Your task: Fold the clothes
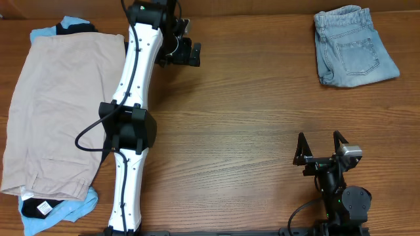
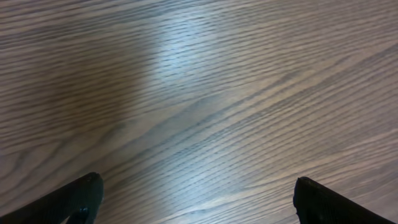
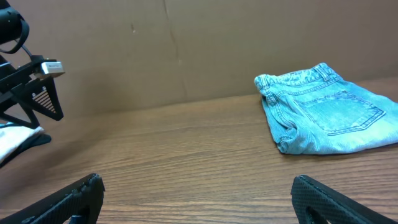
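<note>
Far left: pile, beige garment (image 1: 59, 111) on top, sky-blue garment (image 1: 72, 210) and black garment (image 1: 27, 210) poking out underneath. Looks thin, limp and light. Likely to drape and slide layer on layer, so best pinched at a corner or hem, top layer only.

Next over: left gripper (image 1: 191, 54), near the far edge of the table (image 1: 249, 111), just right of the pile. Jaws spread wide, holding nothing, only bare wood below in the wrist view.

Near right: right gripper (image 1: 319, 139), jaws wide apart too, empty, pointing toward the far side.

Far right corner: denim shorts (image 1: 354, 47), apparently folded in half already, back pocket up, well apart from both grippers. Probably heavier and stiffer than the rest, good at holding a crease, neither fragile nor slippery. Surest bite: thick waistband corner or leg hem.
</note>
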`<control>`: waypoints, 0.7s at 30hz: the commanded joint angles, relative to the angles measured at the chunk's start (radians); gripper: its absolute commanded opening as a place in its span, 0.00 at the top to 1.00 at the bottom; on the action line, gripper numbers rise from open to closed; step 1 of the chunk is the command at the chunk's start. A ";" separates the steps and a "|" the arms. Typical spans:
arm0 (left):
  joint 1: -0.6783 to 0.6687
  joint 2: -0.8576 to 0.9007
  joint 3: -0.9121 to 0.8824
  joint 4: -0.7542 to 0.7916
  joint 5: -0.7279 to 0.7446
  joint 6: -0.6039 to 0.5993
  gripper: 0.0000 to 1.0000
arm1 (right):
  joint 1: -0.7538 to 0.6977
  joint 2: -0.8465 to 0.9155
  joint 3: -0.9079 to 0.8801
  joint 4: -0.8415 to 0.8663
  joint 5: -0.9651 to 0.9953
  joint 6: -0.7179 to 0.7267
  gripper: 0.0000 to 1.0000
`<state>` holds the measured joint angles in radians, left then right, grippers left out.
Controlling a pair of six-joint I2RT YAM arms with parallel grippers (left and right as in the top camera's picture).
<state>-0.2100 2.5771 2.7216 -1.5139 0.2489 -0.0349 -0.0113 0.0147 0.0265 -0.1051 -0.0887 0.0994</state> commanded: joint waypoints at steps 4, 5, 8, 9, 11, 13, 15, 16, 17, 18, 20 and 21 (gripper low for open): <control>-0.028 -0.180 -0.162 0.039 -0.006 -0.011 0.00 | 0.005 -0.012 -0.008 0.007 0.010 -0.011 0.00; -0.028 -0.229 -0.229 0.062 -0.006 -0.010 0.00 | 0.005 -0.012 -0.008 0.007 0.010 -0.011 0.00; -0.027 -0.388 -0.432 0.148 -0.022 -0.011 0.00 | 0.005 -0.012 -0.008 0.007 0.010 -0.011 0.00; -0.025 -0.448 -0.500 0.185 -0.032 -0.010 0.00 | 0.005 -0.012 -0.008 0.007 0.010 -0.011 0.00; -0.025 -0.550 -0.602 0.257 -0.059 -0.010 0.00 | 0.005 -0.012 -0.008 0.007 0.010 -0.011 0.00; -0.025 -0.659 -0.695 0.340 -0.110 -0.010 0.00 | 0.005 -0.012 -0.008 0.007 0.010 -0.011 0.00; -0.025 -0.758 -0.767 0.419 -0.167 0.001 0.00 | 0.005 -0.012 -0.008 0.007 0.010 -0.011 0.00; -0.026 -0.807 -0.800 0.457 -0.190 0.017 0.00 | 0.005 -0.012 -0.008 0.007 0.010 -0.011 0.00; -0.026 -0.855 -0.833 0.495 -0.204 0.035 0.00 | 0.005 -0.012 -0.008 0.007 0.010 -0.011 0.00; -0.026 -0.902 -0.866 0.531 -0.212 0.053 0.00 | 0.005 -0.012 -0.008 0.007 0.010 -0.011 0.00; -0.026 -1.004 -0.940 0.615 -0.216 0.094 0.00 | 0.005 -0.012 -0.008 0.007 0.010 -0.011 0.00; -0.024 -1.052 -0.979 0.655 -0.216 0.112 0.00 | 0.005 -0.012 -0.008 0.007 0.010 -0.011 0.00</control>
<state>-0.2379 1.6337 1.8236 -0.9005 0.0837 0.0063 -0.0113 0.0147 0.0265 -0.1047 -0.0887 0.0994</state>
